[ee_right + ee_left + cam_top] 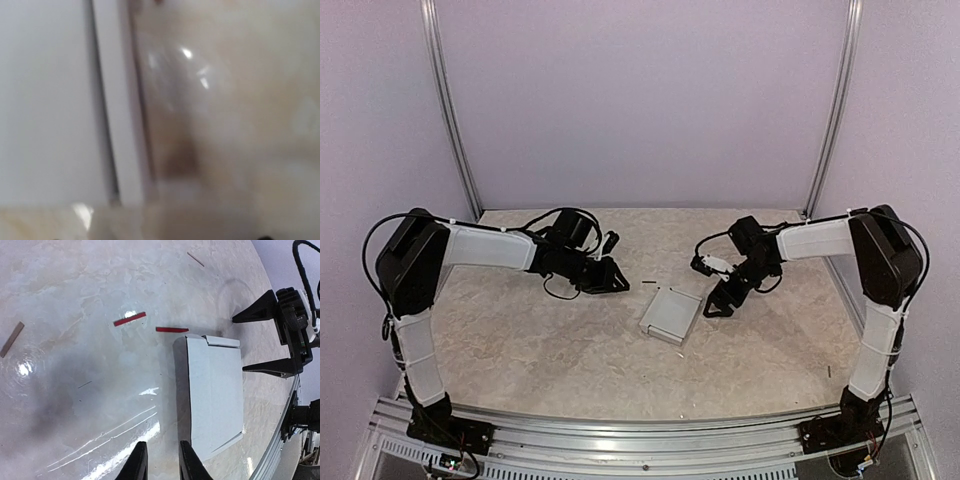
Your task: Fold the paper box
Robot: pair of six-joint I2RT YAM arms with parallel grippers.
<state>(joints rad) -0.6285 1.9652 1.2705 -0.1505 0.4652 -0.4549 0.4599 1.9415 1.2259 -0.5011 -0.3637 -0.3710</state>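
Observation:
The paper box [671,315] is a slim pale grey-white rectangular box lying flat mid-table. It also shows in the left wrist view [215,390], with a small flap at its far end. My left gripper [612,276] hovers to the left of the box. In its wrist view the left gripper [161,460] is empty, its jaws a narrow gap apart, just beside the box's near corner. My right gripper [714,300] is wide open and empty at the box's right edge, as the left wrist view [238,345] shows. The right wrist view is blurred and shows the box [50,100] close up, with no fingers visible.
Two red strips [130,319] [171,330], a brown strip [11,339] and a thin dark stick [195,259] lie on the marbled table beyond the box. A tiny dark scrap [648,285] lies near the box. Lilac walls and metal posts enclose the table, and a rail [640,435] runs along the front.

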